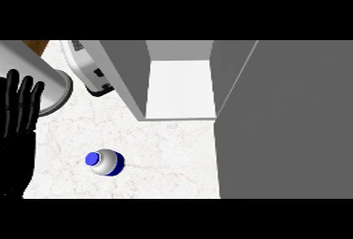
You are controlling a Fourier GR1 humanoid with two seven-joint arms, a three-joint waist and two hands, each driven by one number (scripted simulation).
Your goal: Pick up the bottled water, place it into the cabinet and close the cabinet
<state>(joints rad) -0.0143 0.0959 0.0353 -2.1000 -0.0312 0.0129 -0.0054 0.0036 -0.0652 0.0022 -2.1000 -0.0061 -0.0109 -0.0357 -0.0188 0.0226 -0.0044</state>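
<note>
**Bottle untouched, cabinet open, one hand resting at the edge**

The cabinet stands open on the white marbled counter, its pale floor bare, and its grey door swings out over the right of the view. That door is the likeliest trouble: an arm carrying the bottle in from the right could catch it and push it partly shut.

Behind the left hand sits a round steel vessel, with a white appliance beside the cabinet's wall.

The left hand rests at the left edge, fingers straight and holding nothing. The right hand is out of view.

The bottled water stands upright, blue cap up, near the cabinet. A top-down grasp may tip it.
</note>
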